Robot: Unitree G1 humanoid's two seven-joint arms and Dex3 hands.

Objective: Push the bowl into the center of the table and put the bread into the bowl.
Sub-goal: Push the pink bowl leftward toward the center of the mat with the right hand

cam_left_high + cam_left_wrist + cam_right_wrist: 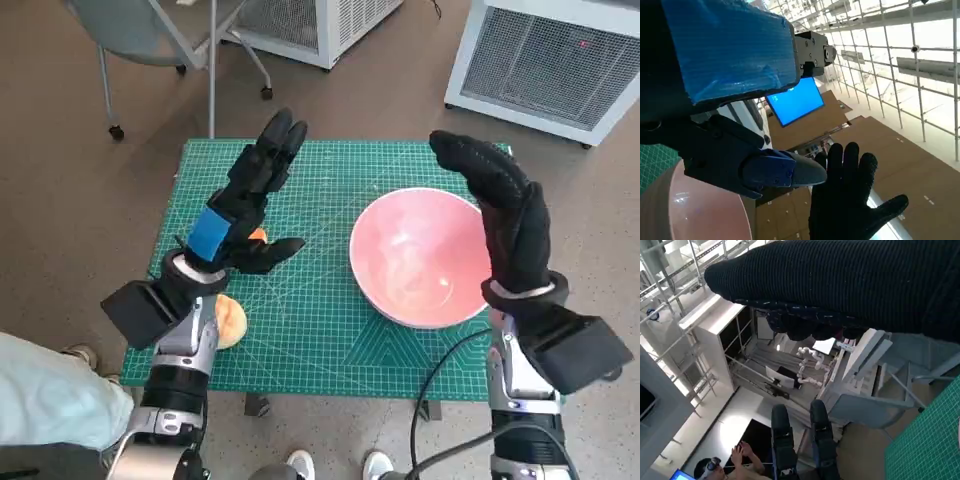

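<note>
Bread [231, 322] lies at the near left edge of the green cutting mat [300, 330] that covers the surface, half hidden beneath the robot's left forearm and not yet in anyone's grasp. A small orange piece [259, 235] shows just behind the thumb of the left hand [245, 205]; whether it is more bread or something else cannot be told from the head view. Farther along, that left hand is raised above the mat's left half, fingers stretched out and apart, holding nothing. To its right the pink bowl [422, 255] sits empty on the right half of the mat, plainly short of the middle, so the push appears unfinished. The right hand [503, 210], gloved in black knit, stands upright well above the bowl's outer rim with fingers extended and nothing held; it is not touching the rim. Judged from this, both steps are outstanding: centring the bowl, then lifting the bread across and dropping it in. Beyond the surface stand a wheeled chair [150, 40] and white cabinets [550, 60].
</note>
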